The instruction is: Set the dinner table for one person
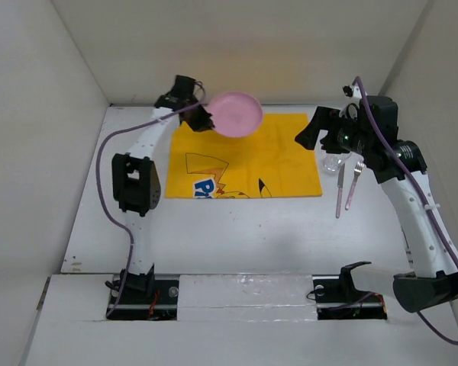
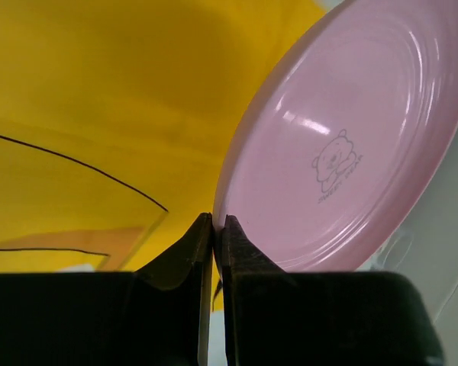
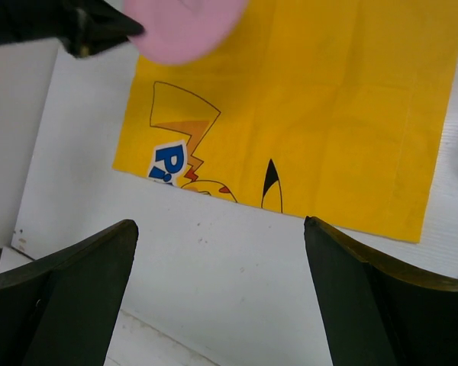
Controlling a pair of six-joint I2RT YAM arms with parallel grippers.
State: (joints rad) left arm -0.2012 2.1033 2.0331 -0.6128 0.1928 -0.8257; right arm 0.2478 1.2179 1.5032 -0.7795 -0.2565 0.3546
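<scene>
1. The left fingers (image 2: 201, 240) are clenched on the rim of a pink plate (image 2: 343, 145). They pinch its edge, so it hangs tilted in the air rather than lying flat.
2. Below those fingers is a yellow mat (image 1: 248, 156) spread on the counter (image 1: 237, 229). The plate hangs over the mat's far left part and is not yet set down.
3. The right fingers (image 3: 84, 282) are spread wide and grasp nothing. They hover over the right side of the mat.
4. Just outward of the right fingers, towards the arm's base, a fork (image 1: 355, 181) and a pink utensil (image 1: 340, 191) lie side by side on the counter, just beside the mat's right edge. What looks like a clear glass (image 1: 332, 162) stands close under the fingers there.
5. The counter itself, white and walled on three sides, lies beneath both sets of fingers.
6. As I judge it, the setting is only just begun. The mat is laid, the cutlery and glass still wait beside it, and the plate has yet to be placed flat on the middle of the mat and released.
</scene>
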